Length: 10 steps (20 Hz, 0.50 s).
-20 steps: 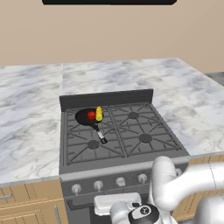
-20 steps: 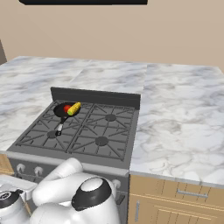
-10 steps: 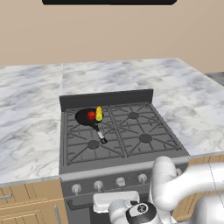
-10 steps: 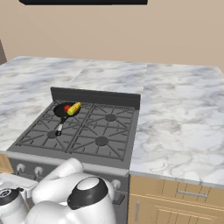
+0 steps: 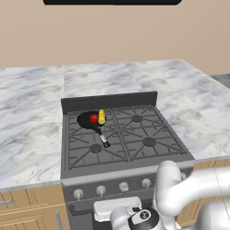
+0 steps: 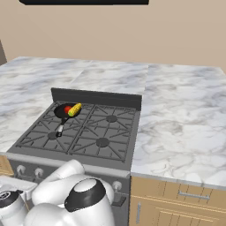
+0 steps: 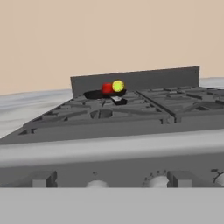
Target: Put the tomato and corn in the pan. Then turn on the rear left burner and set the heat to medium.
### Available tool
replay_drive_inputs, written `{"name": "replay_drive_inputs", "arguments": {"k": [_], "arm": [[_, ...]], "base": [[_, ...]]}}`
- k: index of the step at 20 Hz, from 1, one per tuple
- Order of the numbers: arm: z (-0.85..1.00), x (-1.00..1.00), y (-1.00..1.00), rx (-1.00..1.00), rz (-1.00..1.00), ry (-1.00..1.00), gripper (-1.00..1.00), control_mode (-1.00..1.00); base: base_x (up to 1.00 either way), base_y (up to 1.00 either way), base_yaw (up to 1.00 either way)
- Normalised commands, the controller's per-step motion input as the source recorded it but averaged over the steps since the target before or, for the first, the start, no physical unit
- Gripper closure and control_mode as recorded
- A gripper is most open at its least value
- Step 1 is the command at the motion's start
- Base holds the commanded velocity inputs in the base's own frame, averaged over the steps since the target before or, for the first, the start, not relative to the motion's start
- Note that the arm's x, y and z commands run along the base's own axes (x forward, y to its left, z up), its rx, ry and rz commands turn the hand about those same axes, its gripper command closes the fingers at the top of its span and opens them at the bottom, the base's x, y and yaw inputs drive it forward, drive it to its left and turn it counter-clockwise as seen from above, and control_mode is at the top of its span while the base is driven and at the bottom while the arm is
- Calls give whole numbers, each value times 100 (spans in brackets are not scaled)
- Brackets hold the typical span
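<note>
The black pan (image 5: pixel 85 120) (image 6: pixel 59 110) sits on the rear left burner and hides its cap; its handle points toward the stove's front. The red tomato (image 5: pixel 93 118) (image 6: pixel 67 109) and the yellow corn (image 5: pixel 102 117) (image 6: pixel 75 109) lie side by side inside it. In the hand view the tomato (image 7: pixel 106 89) and the corn (image 7: pixel 117 86) show far off, above the pan's rim (image 7: pixel 94 94). My gripper (image 7: pixel 112 179) is low, facing the stove's front panel, open, with nothing between its fingers. Two knobs (image 7: pixel 157 179) show between the fingertips (image 7: pixel 43 178).
A row of knobs (image 5: pixel 123 186) runs along the stove's front panel. A dark backguard (image 5: pixel 110 101) rises behind the burners. Marble counter (image 5: pixel 31 112) lies on both sides, and wooden cabinet fronts (image 6: pixel 176 198) stand below it.
</note>
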Motion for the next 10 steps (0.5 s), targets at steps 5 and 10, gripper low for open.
{"name": "replay_drive_inputs", "arguments": {"k": [5,10], "arm": [[-5,7,-21,0,7,0,-100,-100],[-2,28,-26,0,1,0,-100,-100]], "base": [[0,0,0],[0,0,0]]}}
